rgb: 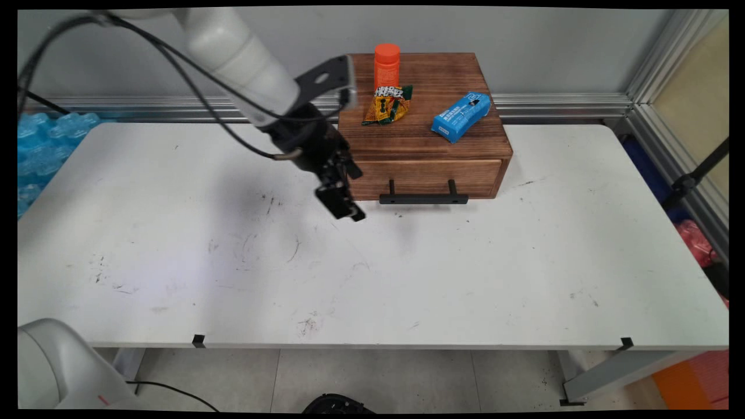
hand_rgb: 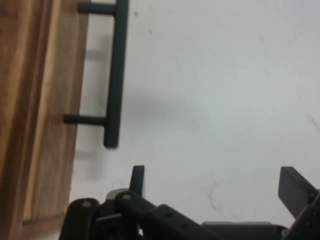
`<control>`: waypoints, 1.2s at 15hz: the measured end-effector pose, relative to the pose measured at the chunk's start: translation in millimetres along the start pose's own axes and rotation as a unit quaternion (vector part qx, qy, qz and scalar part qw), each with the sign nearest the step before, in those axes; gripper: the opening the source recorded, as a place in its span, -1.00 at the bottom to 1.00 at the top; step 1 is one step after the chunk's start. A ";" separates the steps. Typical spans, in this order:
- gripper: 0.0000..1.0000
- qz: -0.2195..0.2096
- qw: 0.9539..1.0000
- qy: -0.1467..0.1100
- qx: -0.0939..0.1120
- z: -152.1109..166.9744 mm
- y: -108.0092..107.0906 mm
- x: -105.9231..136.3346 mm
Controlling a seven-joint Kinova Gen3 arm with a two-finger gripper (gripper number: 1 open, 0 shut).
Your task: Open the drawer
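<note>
hanging tilted, the gripper [rgb: 349,210] gapes wide and empty near the drawer handle [hand_rgb: 113,75].

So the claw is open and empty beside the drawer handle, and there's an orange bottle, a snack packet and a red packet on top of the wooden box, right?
Nearly. In the main view the second packet is blue, not red. The rest holds: the gripper is open and empty near the black drawer handle, and the orange bottle and snack packet sit on top of the wooden box.
</note>
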 end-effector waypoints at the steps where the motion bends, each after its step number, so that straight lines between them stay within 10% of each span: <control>1: 1.00 -0.004 1.000 0.001 0.004 6.4 -0.9 3.8; 18: 1.00 -0.039 0.998 -0.010 0.058 138.6 -10.4 68.9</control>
